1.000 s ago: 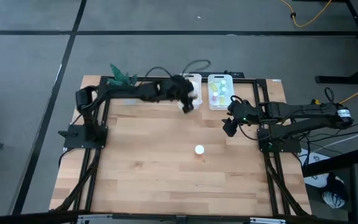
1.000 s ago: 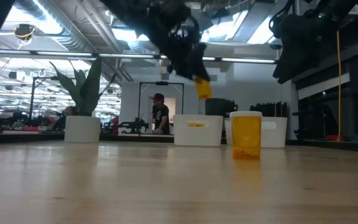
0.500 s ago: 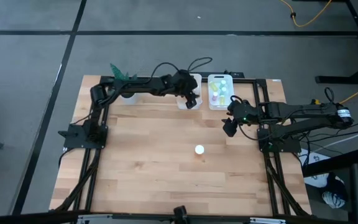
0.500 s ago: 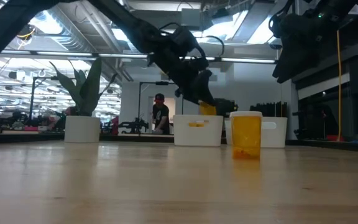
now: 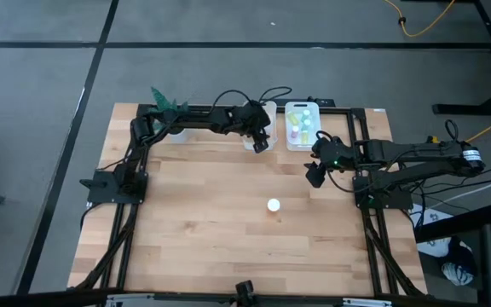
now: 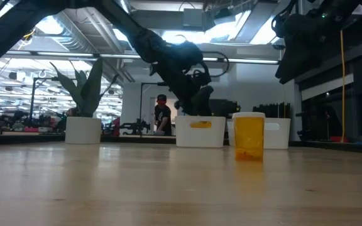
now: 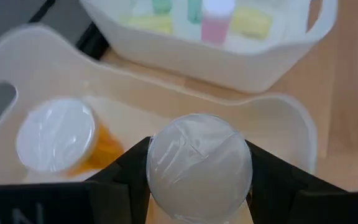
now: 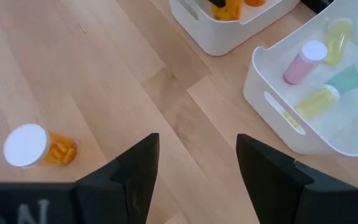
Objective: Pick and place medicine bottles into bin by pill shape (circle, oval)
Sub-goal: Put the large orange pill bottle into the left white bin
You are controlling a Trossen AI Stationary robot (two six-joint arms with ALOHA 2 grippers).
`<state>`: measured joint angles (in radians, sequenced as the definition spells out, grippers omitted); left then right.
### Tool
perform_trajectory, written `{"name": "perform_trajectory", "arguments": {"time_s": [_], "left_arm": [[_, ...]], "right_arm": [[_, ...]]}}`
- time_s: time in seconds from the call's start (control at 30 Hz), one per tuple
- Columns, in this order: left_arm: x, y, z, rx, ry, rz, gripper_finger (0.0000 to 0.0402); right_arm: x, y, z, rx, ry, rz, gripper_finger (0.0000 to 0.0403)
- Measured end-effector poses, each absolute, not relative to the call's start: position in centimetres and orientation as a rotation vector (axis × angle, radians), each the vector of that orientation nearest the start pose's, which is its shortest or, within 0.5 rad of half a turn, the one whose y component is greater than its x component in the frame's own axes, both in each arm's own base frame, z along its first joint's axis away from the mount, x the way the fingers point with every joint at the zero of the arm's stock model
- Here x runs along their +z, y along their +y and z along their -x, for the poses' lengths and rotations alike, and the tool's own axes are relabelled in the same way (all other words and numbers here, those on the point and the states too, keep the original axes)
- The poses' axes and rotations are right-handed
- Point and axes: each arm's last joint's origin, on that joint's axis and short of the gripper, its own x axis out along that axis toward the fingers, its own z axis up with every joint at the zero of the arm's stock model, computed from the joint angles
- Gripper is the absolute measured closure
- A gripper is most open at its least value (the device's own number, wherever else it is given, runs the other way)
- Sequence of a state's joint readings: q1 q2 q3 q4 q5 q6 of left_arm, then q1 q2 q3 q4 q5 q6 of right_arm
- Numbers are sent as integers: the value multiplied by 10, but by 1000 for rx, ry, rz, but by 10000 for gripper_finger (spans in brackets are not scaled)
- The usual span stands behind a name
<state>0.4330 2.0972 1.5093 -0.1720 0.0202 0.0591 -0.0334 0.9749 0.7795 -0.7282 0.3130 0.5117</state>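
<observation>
My left gripper [image 5: 261,141] is down inside the left white bin [image 5: 262,109] at the table's far edge, shut on an orange bottle with a white cap [image 7: 199,165]. Another orange bottle [image 7: 58,138] lies in that bin. The right white bin [image 5: 314,107] holds several pastel bottles [image 8: 319,78]. One orange bottle [image 5: 273,205] stands upright on its base at the table's middle; it also shows in the low view [image 6: 250,135]. My right gripper [image 5: 315,176] hovers open and empty, to the right of that bottle and nearer the far edge. My left gripper pinches the orange bottle between its two fingers [image 7: 129,177], one on each side of the white cap. The fingers come from above, pointing down into the left bin. The cap faces up toward the wrist. The bin wall hides the bottle's base.
A potted green plant [image 5: 167,102] stands at the far left corner, in a white pot [image 6: 83,130]. Bare wood lies around the standing bottle and toward the near edge. A person [image 6: 163,116] stands in the room behind the table.
My left gripper has gone down and toward the table's far edge with the orange bottle, from above the left bin's near rim into the bin; the bottle now sits behind the bin wall in the low view. My right arm has kept still.
</observation>
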Motion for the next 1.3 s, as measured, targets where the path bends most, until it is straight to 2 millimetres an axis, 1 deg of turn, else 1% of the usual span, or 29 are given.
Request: {"name": "perform_trajectory", "arguments": {"time_s": [0.07, 0.17, 0.37, 0.5, 0.63, 0.77, 0.87, 0.97, 1.07, 1.17, 1.23, 1.3], "left_arm": [[175, 193, -418, 371, 766, 115, 218], [173, 195, -418, 375, 767, 115, 217], [174, 198, -417, 388, 759, 121, 167], [174, 202, -415, 407, 749, 139, 150], [179, 204, -419, 413, 695, 129, 149], [194, 200, -428, 400, 645, 110, 148], [210, 187, -438, 331, 637, 85, 146], [232, 163, -448, 227, 652, 46, 149], [244, 133, -448, 127, 783, -14, 151], [248, 106, -439, 50, 957, -80, 151], [253, 94, -432, 11, 1021, -116, 151], [252, 85, -426, -20, 1098, -107, 151]], "right_arm": [[257, -15, -181, -546, 811, -341, 187], [257, -15, -181, -546, 809, -342, 187], [258, -15, -181, -545, 806, -342, 187], [258, -15, -181, -545, 806, -342, 187], [258, -15, -181, -546, 806, -343, 187], [258, -15, -181, -545, 806, -343, 187], [258, -15, -181, -545, 807, -342, 187], [257, -15, -180, -547, 818, -340, 187], [255, -15, -177, -542, 859, -340, 187], [252, -13, -172, -551, 916, -342, 187], [251, -13, -168, -604, 932, -346, 187], [250, -12, -164, -661, 931, -354, 187]]}}
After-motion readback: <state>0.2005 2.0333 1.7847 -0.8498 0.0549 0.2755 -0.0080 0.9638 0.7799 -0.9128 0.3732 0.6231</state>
